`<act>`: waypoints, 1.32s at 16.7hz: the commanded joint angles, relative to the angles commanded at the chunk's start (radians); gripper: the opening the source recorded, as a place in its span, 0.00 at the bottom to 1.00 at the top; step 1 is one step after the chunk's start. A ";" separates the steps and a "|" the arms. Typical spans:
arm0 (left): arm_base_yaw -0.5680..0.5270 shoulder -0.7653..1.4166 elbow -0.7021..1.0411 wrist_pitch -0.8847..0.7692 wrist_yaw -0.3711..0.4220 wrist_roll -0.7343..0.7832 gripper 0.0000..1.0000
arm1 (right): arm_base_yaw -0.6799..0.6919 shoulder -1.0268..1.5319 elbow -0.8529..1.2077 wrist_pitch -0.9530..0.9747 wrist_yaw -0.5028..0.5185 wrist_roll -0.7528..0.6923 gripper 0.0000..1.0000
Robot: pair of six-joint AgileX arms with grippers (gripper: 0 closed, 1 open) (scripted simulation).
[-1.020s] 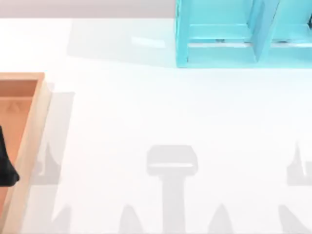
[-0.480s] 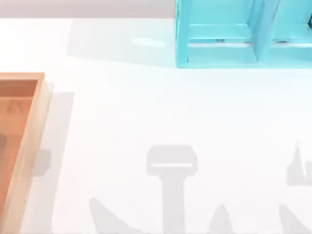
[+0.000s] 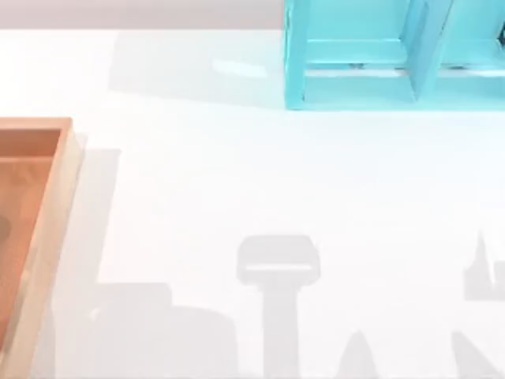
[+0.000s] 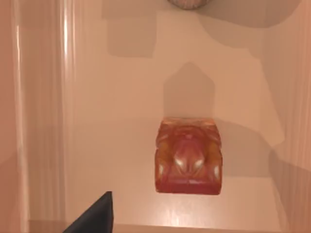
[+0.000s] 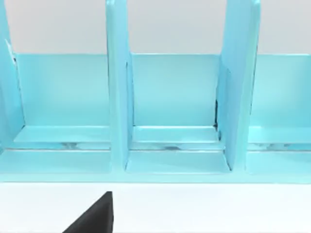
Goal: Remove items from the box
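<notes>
Box [image 3: 47,229] sits at the table's [image 3: 276,181] left edge — shallow wooden tray, orange-brown floor, pale raised rims. In the left wrist view, the amber-orange bottle [image 4: 188,156] lies on the box floor, glossy and squat, with a dark finger [image 4: 95,218] near it. Cannot tell either gripper's state — right wrist faces the teal shelf [image 5: 170,111] at the table's far edge.

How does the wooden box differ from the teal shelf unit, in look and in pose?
The wooden box is orange-brown inside with light wood rims; the shelf unit is teal-blue all over. The box lies flat and opens upward at the table's left edge; the shelf unit stands at the far side, opening forward. The shelf unit has upright dividers. In the left wrist view an amber-red item lies on an orange-brown floor. Both rest on the white table.
</notes>
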 joint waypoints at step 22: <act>0.072 0.395 -0.012 0.129 -0.002 0.076 1.00 | 0.000 0.000 0.000 0.000 0.000 0.000 1.00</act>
